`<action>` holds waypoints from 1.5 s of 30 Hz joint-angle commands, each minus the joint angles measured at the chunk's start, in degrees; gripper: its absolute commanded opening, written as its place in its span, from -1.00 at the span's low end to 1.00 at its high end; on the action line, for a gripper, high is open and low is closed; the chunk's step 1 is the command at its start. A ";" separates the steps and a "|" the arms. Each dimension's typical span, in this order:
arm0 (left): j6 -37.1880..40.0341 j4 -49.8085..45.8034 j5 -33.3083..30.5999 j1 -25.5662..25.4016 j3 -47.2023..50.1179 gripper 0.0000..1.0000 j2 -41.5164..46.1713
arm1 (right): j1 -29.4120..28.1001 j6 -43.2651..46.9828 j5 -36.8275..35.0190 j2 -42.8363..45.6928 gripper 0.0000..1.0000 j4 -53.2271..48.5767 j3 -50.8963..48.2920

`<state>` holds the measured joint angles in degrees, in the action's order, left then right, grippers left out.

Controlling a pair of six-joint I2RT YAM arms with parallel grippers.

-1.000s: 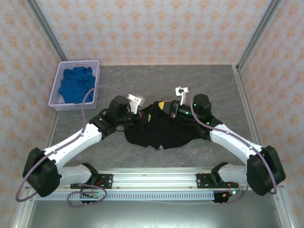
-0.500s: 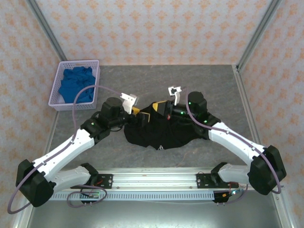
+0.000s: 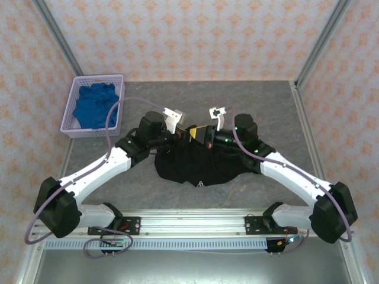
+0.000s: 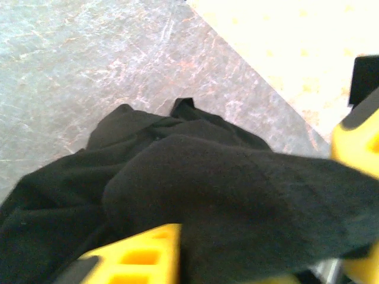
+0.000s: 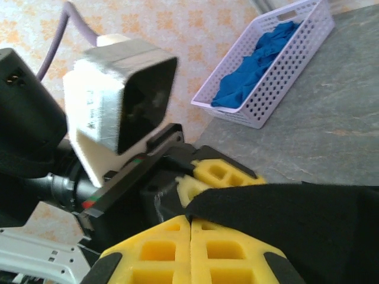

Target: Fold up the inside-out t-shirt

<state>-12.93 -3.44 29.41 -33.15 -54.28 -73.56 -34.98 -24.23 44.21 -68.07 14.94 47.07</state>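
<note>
We see the black t-shirt (image 3: 198,163) bunched in a heap at the middle of the surface (image 3: 260,106), its far edge raised. The left tool (image 3: 182,136) is clamped on a thick fold of that edge. Just beside it, the right tool (image 3: 201,134) has its yellow fingers pressed together on the same edge. Well apart, at the far left, a basket (image 3: 71,127) holds a blue cloth (image 3: 95,106).
</note>
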 commanded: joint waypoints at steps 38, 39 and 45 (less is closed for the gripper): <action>-4.73 6.07 -9.20 3.78 14.64 -0.91 8.67 | 10.72 -8.19 -3.12 2.40 -1.00 7.64 -10.64; -4.66 5.41 -9.44 3.74 14.76 -0.85 8.25 | 10.72 -8.29 -2.67 3.12 -1.00 8.71 -11.29; -3.05 1.52 -7.74 3.71 15.32 -0.30 8.63 | 10.81 -5.36 1.18 4.13 -1.00 10.07 -12.83</action>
<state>-16.64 0.75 22.61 -29.61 -39.88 -66.04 -24.21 -30.85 41.41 -64.66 20.58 35.03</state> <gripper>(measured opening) 0.310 0.046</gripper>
